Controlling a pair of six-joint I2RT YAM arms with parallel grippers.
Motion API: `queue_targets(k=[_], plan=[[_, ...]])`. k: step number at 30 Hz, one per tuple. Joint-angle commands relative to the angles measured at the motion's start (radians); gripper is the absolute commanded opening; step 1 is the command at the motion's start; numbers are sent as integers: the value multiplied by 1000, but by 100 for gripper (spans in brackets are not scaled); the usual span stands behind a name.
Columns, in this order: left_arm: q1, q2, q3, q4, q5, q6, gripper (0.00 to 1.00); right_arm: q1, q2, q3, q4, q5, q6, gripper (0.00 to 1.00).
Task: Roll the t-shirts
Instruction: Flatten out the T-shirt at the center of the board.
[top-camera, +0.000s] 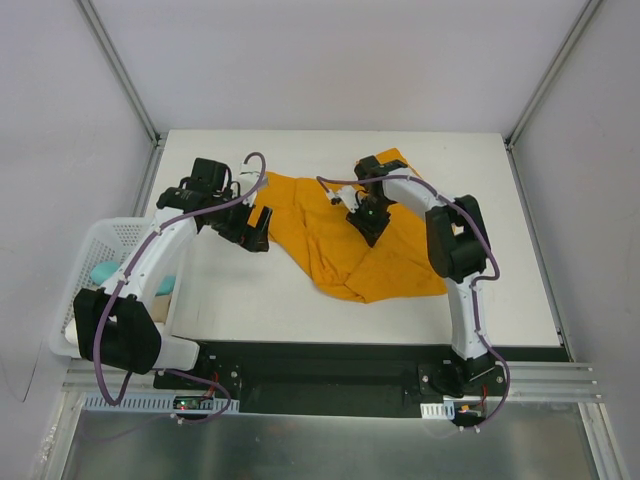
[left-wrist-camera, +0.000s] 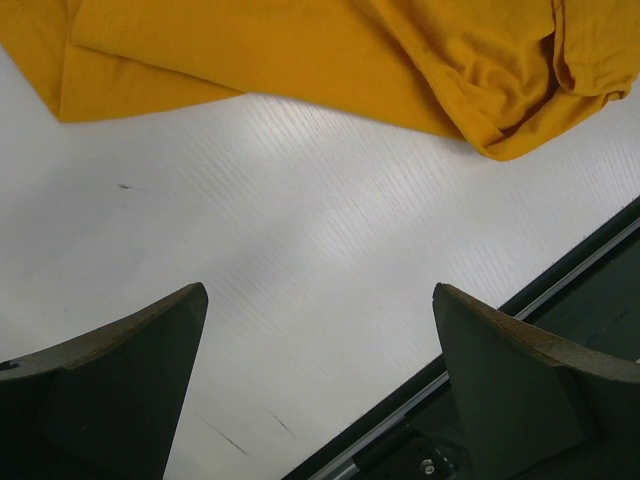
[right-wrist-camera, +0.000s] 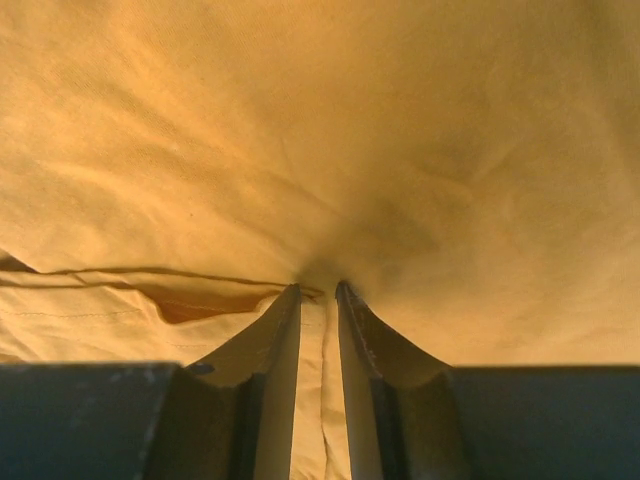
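Mustard t-shirt (right-wrist-camera: 300, 130) fold inside right pincer (right-wrist-camera: 318, 289)

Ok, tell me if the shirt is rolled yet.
Not rolled: the t-shirt lies crumpled, loosely folded over itself; the right gripper is closing on its fabric.

White table (top-camera: 300, 310) enclosed by plain pale walls (top-camera: 60, 100).

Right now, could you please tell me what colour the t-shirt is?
The t-shirt is plain mustard-orange, clearest in the top view.
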Motion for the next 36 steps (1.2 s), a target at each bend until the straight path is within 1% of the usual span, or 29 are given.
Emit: queue_targets(k=[1, 5, 7, 8, 10, 13, 17, 19, 22, 23, 28, 32, 35, 36], plan=[[19, 16, 40, 0, 24, -17, 95, 24, -74, -26, 13, 62, 6, 23], [23, 35, 61, 0, 22, -12, 95, 34, -106, -53, 13, 62, 12, 21], [26, 47, 66, -1, 27, -11, 95, 38, -103, -57, 7, 64, 20, 25], [28, 51, 70, 0, 30, -12, 95, 39, -100, -63, 9, 65, 21, 29], [28, 62, 78, -1, 34, -11, 95, 38, -97, -71, 15, 75, 21, 30], [28, 73, 92, -1, 36, -11, 95, 39, -86, -77, 16, 90, 17, 27], [29, 82, 107, -10, 28, -8, 95, 41, -106, -79, 33, 104, 27, 14], [29, 87, 112, -10, 27, -6, 95, 41, -137, -74, 42, 117, 34, 12], [31, 94, 121, -12, 25, -2, 95, 44, -195, -68, 38, 137, 37, 6], [31, 101, 124, -12, 24, 0, 95, 47, -210, -68, 33, 141, 40, 2], [39, 147, 162, -15, 7, 23, 93, 48, -298, -51, -19, 131, 63, 1], [42, 202, 213, -15, -19, 76, 93, 44, -338, -39, -53, 121, 102, 1], [42, 278, 279, -7, -45, 121, 93, 16, -373, -78, -34, 58, 159, 1], [42, 333, 331, -7, -44, 130, 93, 9, -388, -89, -33, 56, 182, 1]])
